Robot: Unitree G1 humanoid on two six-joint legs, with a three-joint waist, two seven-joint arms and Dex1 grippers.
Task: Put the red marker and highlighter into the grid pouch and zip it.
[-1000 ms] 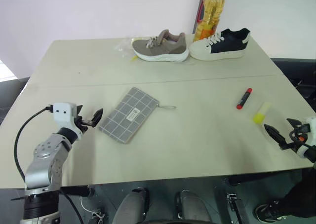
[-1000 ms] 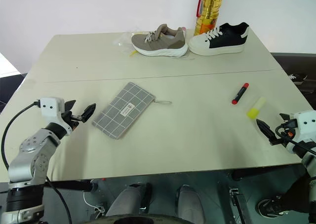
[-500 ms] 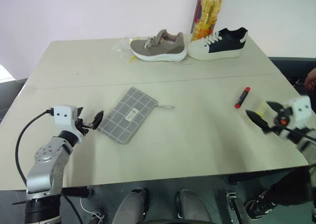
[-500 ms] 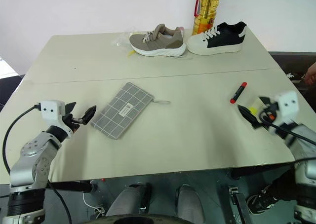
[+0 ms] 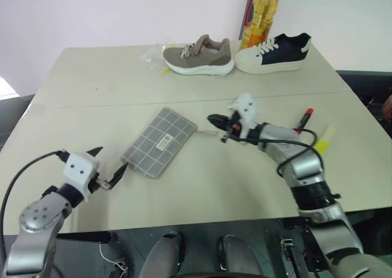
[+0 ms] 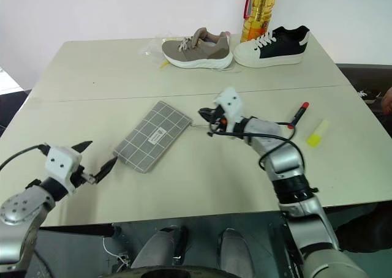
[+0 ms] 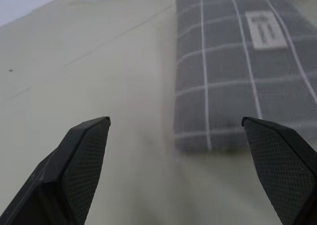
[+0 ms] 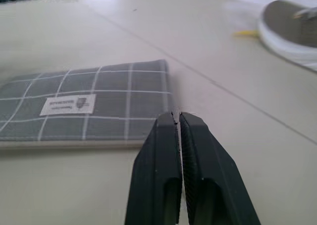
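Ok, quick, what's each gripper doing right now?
Left gripper: open, holding nothing, just short of the grid pouch.
Right gripper: fingers shut at the pouch's zip end; a grip cannot be told.

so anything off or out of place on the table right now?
Nothing spilled or damaged. Two unmatched sneakers, taupe and black-and-white, sit with an oil bottle at the far edge. The grid pouch lies askew; red marker and highlighter are still outside it.

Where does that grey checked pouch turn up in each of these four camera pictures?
Left eye view: grid pouch lies left of centre on the table.
Right eye view: it lies left of centre again.
Left wrist view: it is in the upper right, ahead of the open black fingers.
Right wrist view: it is on the left, behind the shut fingers.
Shared landmark: the pouch's small pale label.
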